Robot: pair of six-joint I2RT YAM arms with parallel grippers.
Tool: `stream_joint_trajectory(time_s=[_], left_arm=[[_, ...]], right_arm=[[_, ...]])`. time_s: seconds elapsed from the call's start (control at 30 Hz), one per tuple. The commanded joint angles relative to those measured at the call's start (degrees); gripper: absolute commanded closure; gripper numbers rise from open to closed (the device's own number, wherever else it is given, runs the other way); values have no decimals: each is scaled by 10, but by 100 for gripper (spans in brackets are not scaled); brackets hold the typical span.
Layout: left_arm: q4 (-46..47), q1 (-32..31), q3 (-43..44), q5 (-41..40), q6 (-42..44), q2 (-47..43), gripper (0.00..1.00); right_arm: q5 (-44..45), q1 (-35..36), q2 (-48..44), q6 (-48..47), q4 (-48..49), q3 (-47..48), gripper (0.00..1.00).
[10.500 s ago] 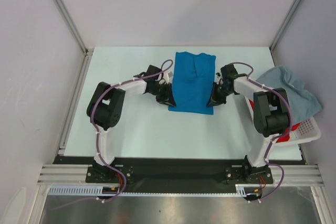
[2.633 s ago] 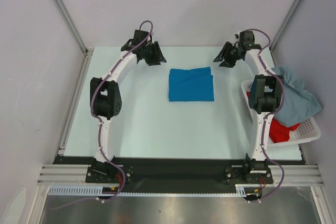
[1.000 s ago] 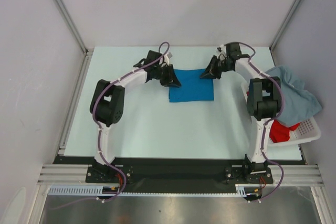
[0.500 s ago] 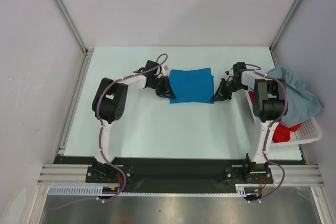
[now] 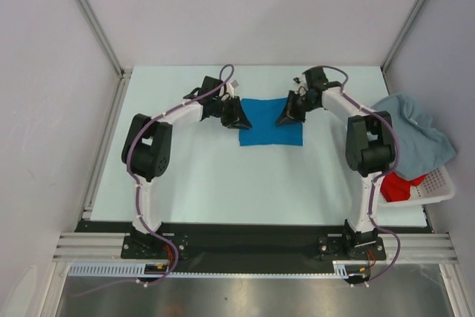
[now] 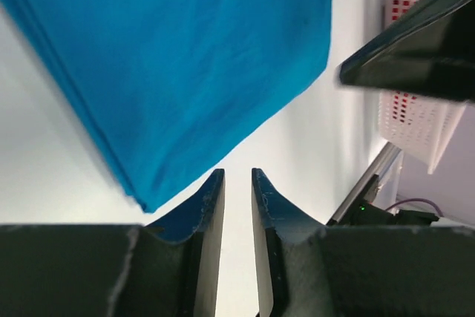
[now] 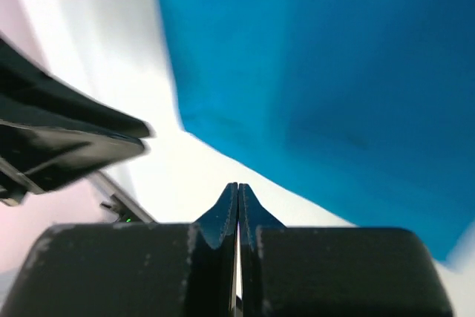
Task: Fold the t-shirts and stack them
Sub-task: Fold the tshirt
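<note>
The bright blue t-shirt lies folded into a flat rectangle mid-table; it also shows in the left wrist view and the right wrist view. My left gripper is over the middle of its left edge, jaws a narrow gap apart with nothing between them. My right gripper is over its right part, shut and empty. The pale grey-blue t-shirt drapes over the basket at the right. The red t-shirt lies bunched inside it.
The white slatted basket stands at the table's right edge, also visible in the left wrist view. Metal frame posts and grey walls enclose the table on the left, far and right sides.
Both grippers moved from the shirt's near side edges toward the far side and inward, to above its left edge and right part. The blue shirt has stayed in place.
</note>
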Motion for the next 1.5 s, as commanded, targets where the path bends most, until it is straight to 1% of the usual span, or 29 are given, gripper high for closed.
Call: stream_joint_trajectory(time_s=[0.0, 0.1, 0.2, 0.23, 0.33, 0.37, 0.5, 0.63, 0.67, 0.73, 0.77, 0.8, 0.87, 0.9, 0.93, 0.97, 1.0, 1.1, 1.13, 1.17, 1.2, 1.23, 1.27, 1.3, 1.4, 1.47], left_arm=[[63, -6, -11, 45, -35, 27, 75], [63, -6, -21, 40, -38, 52, 77], [55, -5, -33, 21, -22, 66, 79], [55, -5, -36, 16, -15, 74, 79], [50, -5, -44, 7, 0, 83, 81], [47, -5, -44, 4, 5, 84, 82], [26, -4, -44, -4, 26, 79, 82], [13, -1, -47, -13, 40, 44, 81], [12, 1, -48, -20, 43, 30, 74], [5, 6, -47, -33, 53, -13, 62], [-2, 9, -40, -52, 58, -26, 50], [-6, 14, -33, -62, 72, -47, 45], [-17, 20, 1, -77, 87, -56, 35], [-18, 26, 15, -84, 106, -53, 31], [-17, 27, 31, -85, 118, -47, 12], [-25, 29, 68, -91, 133, -39, 0], [-35, 32, 91, -111, 159, -28, 0], [-47, 46, 173, -100, 199, 34, 2], [-55, 49, 199, -94, 209, 70, 3], [-72, 54, 253, -88, 217, 93, 8], [-81, 60, 280, -82, 227, 113, 11], [-85, 63, 303, -80, 226, 149, 14], [-90, 64, 342, -80, 226, 164, 14], [-88, 64, 358, -79, 225, 174, 14], [-71, 59, 379, -109, 208, 204, 13], [-62, 58, 376, -125, 193, 213, 16]], right_arm=[[-81, 36, 55, 50, 53, 37, 100], [-113, 43, 93, 67, 85, 28, 100], [-107, 33, 92, 49, 95, -13, 100], [-106, 28, 87, 44, 106, -50, 100], [-99, -6, 66, 31, 125, -114, 100], [-98, -27, 61, 29, 125, -124, 100], [-83, -65, 33, -2, 100, -140, 100], [-75, -69, -17, -37, 44, -126, 100], [-68, -68, -32, -40, 36, -125, 100], [-53, -63, -56, -47, 5, -114, 96], [-39, -60, -81, -57, -6, -110, 94], [-33, -59, -93, -61, -16, -102, 89], [-22, -53, -131, -63, -38, -99, 83], [-21, -52, -144, -63, -44, -99, 77], [-19, -49, -154, -65, -55, -99, 75], [-13, -48, -164, -69, -63, -100, 73], [-10, -48, -184, -69, -75, -101, 71], [-7, -48, -223, -73, -92, -116, 68], [-6, -48, -235, -71, -94, -125, 67], [-7, -48, -246, -68, -95, -132, 67], [-9, -49, -267, -65, -100, -136, 66], [-18, -48, -277, -63, -102, -144, 66], [-22, -50, -285, -64, -103, -147, 66], [-22, -51, -299, -65, -111, -148, 66], [-31, -45, -312, -50, -116, -163, 66], [-53, -36, -325, -32, -102, -176, 66]])
